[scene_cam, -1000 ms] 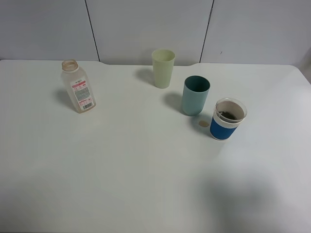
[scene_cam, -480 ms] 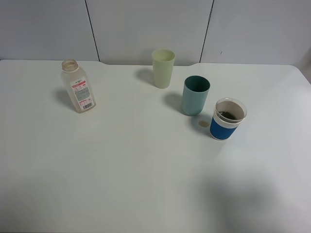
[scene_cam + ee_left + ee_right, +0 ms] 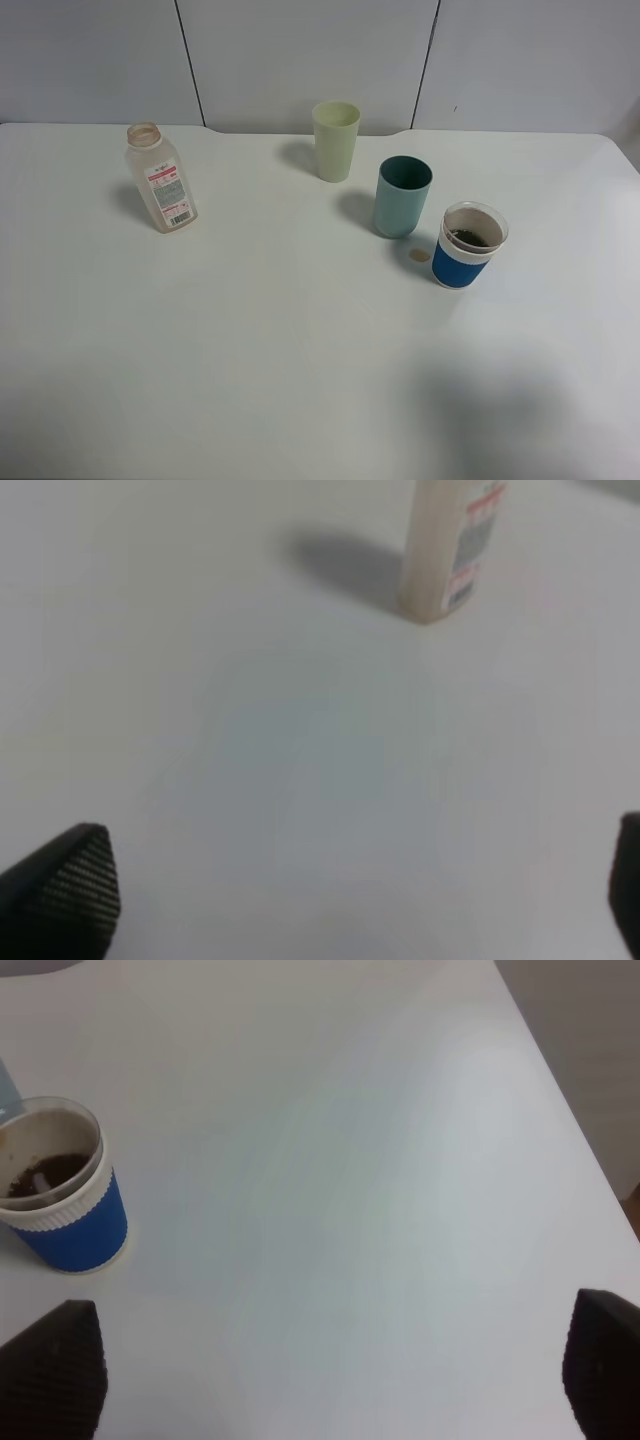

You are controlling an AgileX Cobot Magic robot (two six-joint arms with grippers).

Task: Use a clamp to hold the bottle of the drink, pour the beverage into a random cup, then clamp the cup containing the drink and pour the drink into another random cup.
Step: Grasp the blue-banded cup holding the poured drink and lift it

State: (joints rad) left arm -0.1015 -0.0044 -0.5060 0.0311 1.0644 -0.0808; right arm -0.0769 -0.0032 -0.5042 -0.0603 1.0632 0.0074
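Bottle (image 3: 160, 178) and three cups stand upright on the white table (image 3: 250, 340); the left gripper (image 3: 345, 900) is spread wide, the right gripper (image 3: 325, 1370) is part open, and both hold nothing.
The high camera shows the bottle far left, a pale green cup (image 3: 335, 140) at the back, a teal cup (image 3: 403, 196) nearer and to the right, and the blue-sleeved cup (image 3: 470, 245) just beside it, with a small brown spot (image 3: 420, 255) on the table between them. The left wrist camera shows only two black fingertips (image 3: 60, 895) angled down over the table, with the bottle's lower half well ahead of the gap. The right wrist camera shows fingertips (image 3: 50, 1370) less far apart. The blue-sleeved cup holds a little brown drink (image 3: 45, 1172) and stands ahead of one finger, untouched.
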